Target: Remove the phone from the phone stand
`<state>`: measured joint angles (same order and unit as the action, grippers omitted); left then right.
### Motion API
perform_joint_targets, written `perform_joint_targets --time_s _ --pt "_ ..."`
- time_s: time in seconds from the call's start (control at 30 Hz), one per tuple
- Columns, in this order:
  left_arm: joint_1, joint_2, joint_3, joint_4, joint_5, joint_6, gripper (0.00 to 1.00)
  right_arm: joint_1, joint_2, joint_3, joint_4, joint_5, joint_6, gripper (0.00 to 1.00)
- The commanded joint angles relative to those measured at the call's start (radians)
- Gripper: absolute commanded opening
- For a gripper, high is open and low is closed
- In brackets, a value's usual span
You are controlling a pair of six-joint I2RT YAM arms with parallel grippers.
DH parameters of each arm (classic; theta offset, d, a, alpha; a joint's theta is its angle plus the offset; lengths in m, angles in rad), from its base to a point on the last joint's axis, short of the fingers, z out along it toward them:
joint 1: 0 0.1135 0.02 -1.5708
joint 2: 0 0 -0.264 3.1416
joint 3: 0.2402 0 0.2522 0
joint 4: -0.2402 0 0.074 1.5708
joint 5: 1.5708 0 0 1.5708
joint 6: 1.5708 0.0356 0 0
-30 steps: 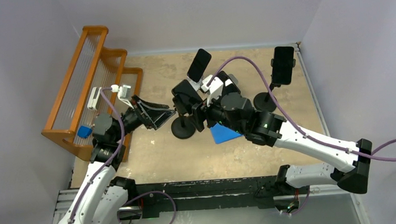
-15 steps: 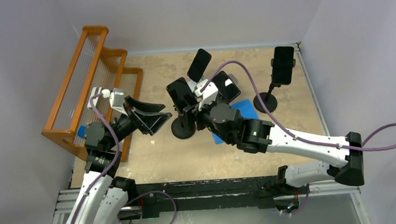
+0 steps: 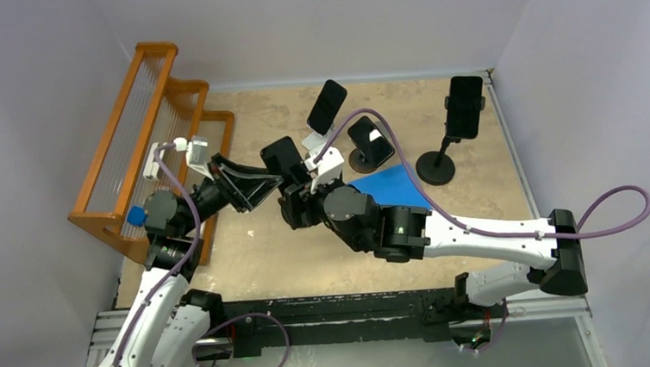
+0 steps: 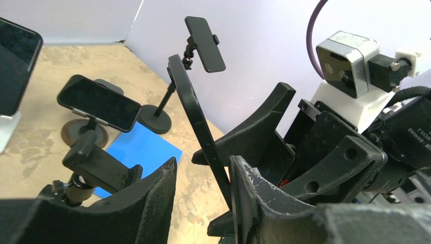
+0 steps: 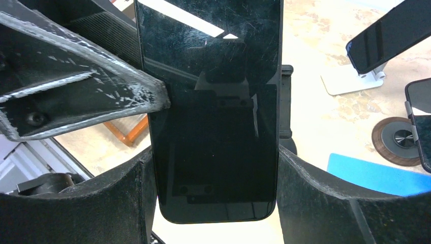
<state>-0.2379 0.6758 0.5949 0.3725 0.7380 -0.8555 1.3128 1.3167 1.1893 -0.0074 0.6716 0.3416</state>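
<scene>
A black phone (image 3: 281, 155) stands upright over its black stand's round base (image 3: 293, 215). My right gripper (image 3: 298, 188) is shut on the phone's lower sides; in the right wrist view both pads press the phone (image 5: 213, 101) around the gripper's midpoint (image 5: 215, 162). My left gripper (image 3: 272, 190) is open, its fingers either side of the phone. In the left wrist view the phone (image 4: 195, 112) shows edge-on between the jaws (image 4: 202, 168), close against the right finger (image 4: 244, 178). The stand's clamp (image 4: 96, 162) sits apart, to the phone's left.
Three other phones stand on holders: one on a white stand (image 3: 326, 106), one on a low stand (image 3: 369, 140), one on a tall stand (image 3: 465, 105). A blue mat (image 3: 386, 183) lies behind my right arm. A wooden rack (image 3: 149, 127) lines the left side.
My right arm has swung left, carrying the phone a little left and uncovering the blue mat. My left gripper barely moved, but partly closed around the phone.
</scene>
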Motion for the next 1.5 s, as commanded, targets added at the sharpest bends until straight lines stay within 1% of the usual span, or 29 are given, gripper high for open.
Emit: perform_joint_targets --time_s 0.0,0.2,0.47,0.53,0.63,0.7,0.97,1.03,1.13,1.17,1.23,1.27,1.3,1.4,1.47 --pt "-0.003 0.027 0.044 0.052 0.026 -0.025 0.39 0.013 -0.010 0.063 0.095 0.088 0.041 0.00" --pt "-0.003 0.039 0.054 0.036 0.034 -0.036 0.35 0.028 0.018 0.083 0.089 0.126 0.053 0.00" --pt "-0.003 0.058 0.065 0.019 0.041 -0.046 0.34 0.045 0.049 0.105 0.069 0.184 0.065 0.00" --pt "-0.003 0.063 0.067 0.011 0.039 -0.050 0.31 0.048 0.056 0.110 0.060 0.199 0.065 0.00" --pt "-0.003 0.077 0.085 -0.035 0.020 -0.056 0.24 0.056 0.069 0.121 0.050 0.224 0.063 0.00" --pt "-0.003 0.091 0.096 -0.054 0.029 -0.054 0.21 0.059 0.079 0.131 0.041 0.241 0.061 0.00" --pt "-0.004 0.101 0.100 -0.053 0.052 -0.055 0.20 0.069 0.109 0.158 0.029 0.268 0.056 0.00" --pt "-0.005 0.102 0.099 -0.049 0.060 -0.056 0.16 0.071 0.114 0.162 0.028 0.272 0.055 0.00" --pt "-0.005 0.092 0.092 -0.045 0.063 -0.056 0.03 0.074 0.117 0.164 0.030 0.272 0.054 0.00" --pt "-0.005 0.088 0.089 -0.044 0.061 -0.056 0.00 0.074 0.119 0.165 0.030 0.271 0.055 0.00" --pt "-0.005 0.076 0.084 -0.043 0.055 -0.055 0.00 0.075 0.119 0.167 0.026 0.269 0.058 0.00" --pt "-0.005 0.071 0.081 -0.043 0.052 -0.053 0.00 0.077 0.119 0.165 0.022 0.262 0.058 0.05" --pt "-0.005 0.064 0.079 -0.043 0.046 -0.051 0.00 0.077 0.118 0.165 0.019 0.251 0.057 0.14" --pt "-0.005 0.047 0.073 -0.044 0.032 -0.050 0.00 0.077 0.109 0.161 0.014 0.210 0.054 0.49" --pt "-0.005 0.040 0.072 -0.044 0.027 -0.050 0.00 0.077 0.101 0.156 0.014 0.183 0.054 0.67"
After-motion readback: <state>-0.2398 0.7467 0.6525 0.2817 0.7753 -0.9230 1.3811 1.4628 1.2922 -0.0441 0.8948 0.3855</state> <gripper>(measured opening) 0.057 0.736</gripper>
